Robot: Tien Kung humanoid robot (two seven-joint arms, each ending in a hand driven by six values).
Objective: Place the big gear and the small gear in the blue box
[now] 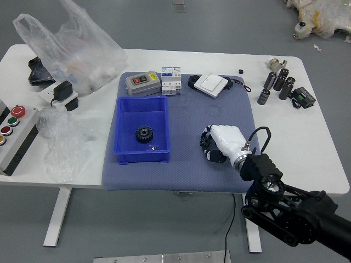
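Note:
My right hand (208, 143) is low over the blue mat, to the right of the blue box (141, 158). Its thumb and fingers are closed around the small gear (204, 142), which is mostly hidden by the dark fingertips. Inside the box lies the big black gear (144, 134), near the middle of its floor. A small shiny spot shows beside it. The left arm is out of view.
Behind the box are a grey device (143, 84), a white terminal block (171, 81) and a white switch (210, 85). Plastic bags (82, 55) and a button panel (16, 137) occupy the left. Dark cylinders (280, 80) stand at back right.

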